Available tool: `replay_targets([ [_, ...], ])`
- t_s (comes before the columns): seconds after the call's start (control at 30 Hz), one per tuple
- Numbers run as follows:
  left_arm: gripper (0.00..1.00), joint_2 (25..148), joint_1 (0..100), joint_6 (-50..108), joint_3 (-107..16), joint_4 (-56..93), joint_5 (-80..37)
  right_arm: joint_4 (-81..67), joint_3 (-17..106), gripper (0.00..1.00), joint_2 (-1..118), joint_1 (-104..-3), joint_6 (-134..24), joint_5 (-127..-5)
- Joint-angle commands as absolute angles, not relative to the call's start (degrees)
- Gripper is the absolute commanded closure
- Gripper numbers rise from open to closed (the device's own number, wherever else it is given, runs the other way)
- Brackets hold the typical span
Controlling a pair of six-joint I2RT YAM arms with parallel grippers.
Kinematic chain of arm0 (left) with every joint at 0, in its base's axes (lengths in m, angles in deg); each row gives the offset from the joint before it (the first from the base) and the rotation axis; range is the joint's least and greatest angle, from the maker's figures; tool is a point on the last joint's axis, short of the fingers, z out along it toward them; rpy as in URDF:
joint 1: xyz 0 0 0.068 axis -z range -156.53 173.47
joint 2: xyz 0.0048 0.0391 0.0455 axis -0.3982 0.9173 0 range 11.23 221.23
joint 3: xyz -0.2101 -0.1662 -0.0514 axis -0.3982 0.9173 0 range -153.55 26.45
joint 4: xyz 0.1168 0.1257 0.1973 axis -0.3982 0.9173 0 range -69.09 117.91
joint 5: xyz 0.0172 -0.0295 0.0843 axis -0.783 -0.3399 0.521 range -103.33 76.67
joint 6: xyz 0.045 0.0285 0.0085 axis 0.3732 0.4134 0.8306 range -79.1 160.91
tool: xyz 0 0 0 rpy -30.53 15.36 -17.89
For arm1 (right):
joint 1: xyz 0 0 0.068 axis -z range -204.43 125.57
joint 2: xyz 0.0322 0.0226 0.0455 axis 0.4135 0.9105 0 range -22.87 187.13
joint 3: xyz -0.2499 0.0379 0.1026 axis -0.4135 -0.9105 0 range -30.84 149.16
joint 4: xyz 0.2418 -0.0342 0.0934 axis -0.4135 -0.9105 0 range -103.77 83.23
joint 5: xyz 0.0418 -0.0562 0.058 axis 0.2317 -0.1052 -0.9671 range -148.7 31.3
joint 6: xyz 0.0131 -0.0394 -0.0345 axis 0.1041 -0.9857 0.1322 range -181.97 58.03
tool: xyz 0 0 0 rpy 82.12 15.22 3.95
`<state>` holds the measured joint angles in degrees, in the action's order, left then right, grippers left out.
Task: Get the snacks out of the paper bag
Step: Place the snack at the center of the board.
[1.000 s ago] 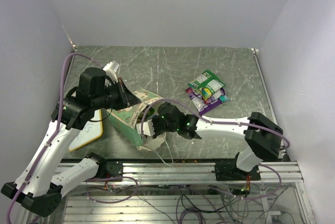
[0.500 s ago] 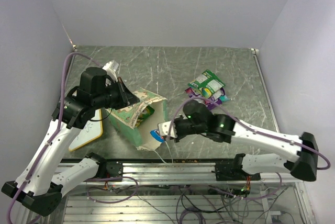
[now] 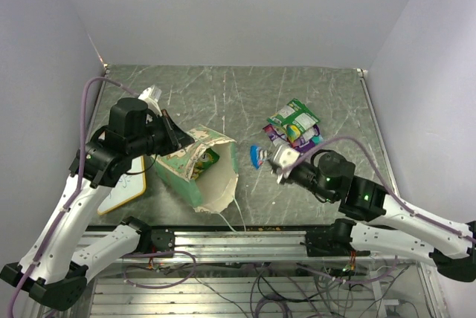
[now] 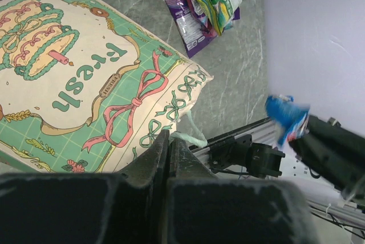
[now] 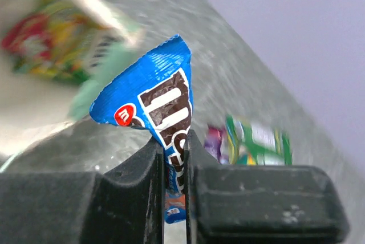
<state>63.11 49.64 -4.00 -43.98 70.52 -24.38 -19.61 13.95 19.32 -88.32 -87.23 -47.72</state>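
Note:
The paper bag [image 3: 195,173] lies on its side with its mouth open toward the right; in the left wrist view its printed side [image 4: 85,73] fills the upper left. My left gripper [image 3: 172,138] is shut above the bag's printed side. My right gripper [image 3: 269,159] is shut on a blue snack packet [image 3: 257,156] and holds it above the table, right of the bag's mouth. The packet shows close up in the right wrist view [image 5: 157,96]. A yellow-green packet [image 3: 210,158] lies inside the bag. A pile of purple, teal and green-white packets [image 3: 295,128] lies at the back right.
A wood-framed whiteboard [image 3: 123,188] lies on the table under the left arm. The bag's white string handle [image 3: 236,218] trails toward the front rail [image 3: 253,238]. Walls close off the table at the left, back and right.
My right gripper has come out of the bag's mouth with the blue packet and moved right and away from the bag. The bag's mouth now stands open. The left gripper has hardly moved.

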Motion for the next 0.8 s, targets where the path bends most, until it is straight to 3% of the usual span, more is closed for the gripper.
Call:
replay_targets([
  [0.0, 0.93, 62.9, 49.3, -5.2, -42.9, 68.7, -23.1, -9.9, 10.1, 1.00, 18.7, -85.6, -51.2, -0.4],
  [0.07, 0.93, 63.4, 49.3, -5.5, -42.9, 67.9, -23.4, -17.6, 10.5, 1.00, 19.3, -82.2, -34.2, 5.1],
  [0.23, 0.93, 64.9, 49.3, -5.1, -45.1, 68.3, -24.0, -31.1, 11.4, 1.00, 23.8, -67.4, -6.9, 0.7],
  [0.57, 0.93, 64.4, 49.3, -6.7, -45.2, 68.2, -24.4, -36.9, 15.7, 1.00, 42.0, -41.3, 11.4, -27.1],
  [0.77, 0.93, 61.9, 49.3, -8.8, -43.2, 67.9, -25.2, -29.0, 10.3, 1.00, 48.1, -35.7, 14.6, -35.0],
])
